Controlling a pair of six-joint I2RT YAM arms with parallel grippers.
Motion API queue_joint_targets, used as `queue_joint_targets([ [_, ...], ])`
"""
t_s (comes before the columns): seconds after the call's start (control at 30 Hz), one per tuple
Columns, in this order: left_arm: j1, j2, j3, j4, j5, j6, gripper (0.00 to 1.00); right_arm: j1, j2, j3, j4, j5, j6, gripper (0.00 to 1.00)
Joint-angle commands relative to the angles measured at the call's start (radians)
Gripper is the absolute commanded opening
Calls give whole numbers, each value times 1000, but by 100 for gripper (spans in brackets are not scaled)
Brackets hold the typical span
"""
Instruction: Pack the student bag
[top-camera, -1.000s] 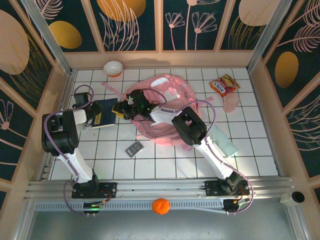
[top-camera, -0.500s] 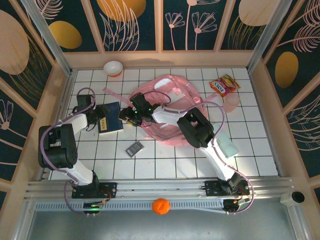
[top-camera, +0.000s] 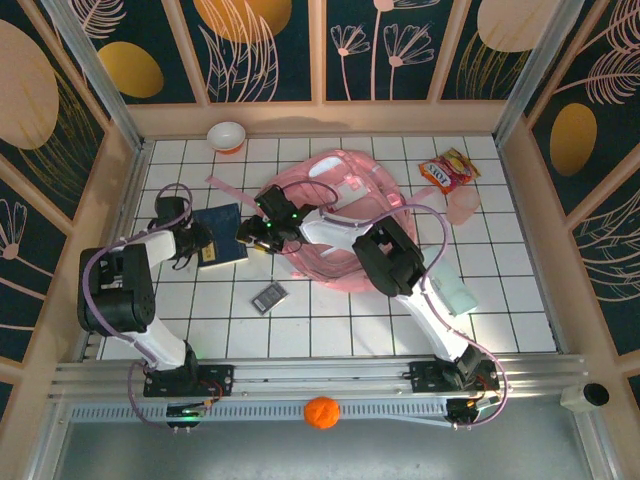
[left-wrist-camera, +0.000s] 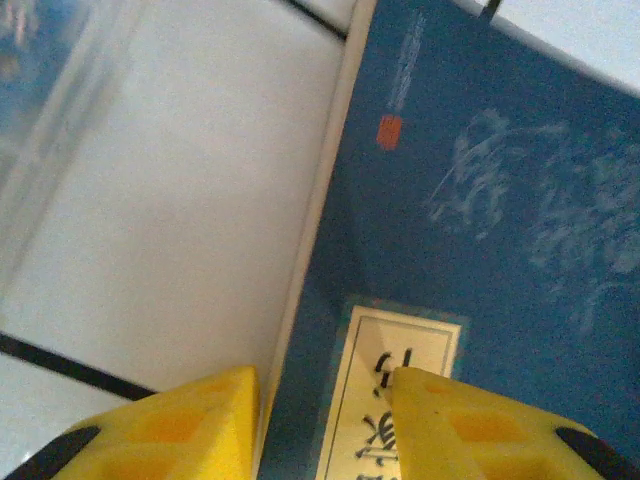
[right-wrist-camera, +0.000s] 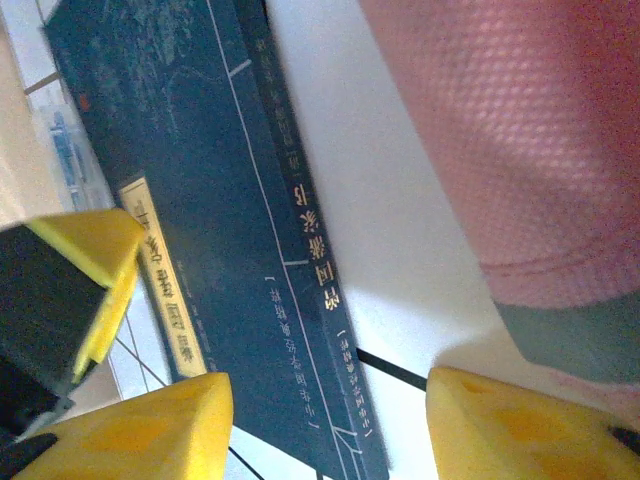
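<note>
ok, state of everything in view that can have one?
student bag, lying slumped on the table; zips unreadable
blue book, closed, flat beside the bag
left gripper, jaws open, straddling the book's edge
right gripper, jaws open over the book's spine
bowl, upright, looks empty
snack packet, lying flat

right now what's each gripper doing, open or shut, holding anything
left gripper: open, the blue book edge sits between its fingers, not clamped.
right gripper: open, holding nothing.
</note>
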Motion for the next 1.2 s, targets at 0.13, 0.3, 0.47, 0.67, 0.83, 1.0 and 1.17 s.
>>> queue_joint_targets([
  [0.13, 4, 19, -69, 16, 57, -4, 22, 35, 97, 80, -64, -94, -2, 54],
  [0.3, -8, 18, -117, 67, 118, -37, 19, 34, 98, 50, 150, -230, 63, 47],
  [0.47, -17, 10, -135, 79, 137, -44, 19, 24, 17, -84, 535, -286, 177, 41],
  [0.67, -22, -31, -131, 72, 138, -49, 19, 3, 2, -34, 297, -199, 107, 28],
  [0.83, -22, -120, -102, 42, 107, -30, 32, -12, -77, -78, 200, -115, -2, 3],
  [1.0, -22, -278, 20, -35, 141, 74, 52, -23, -262, -197, 225, -69, -205, 0],
  [1.17, -23, -433, 125, -18, 324, 259, 61, -23, -494, -361, 220, -54, -404, 0],
])
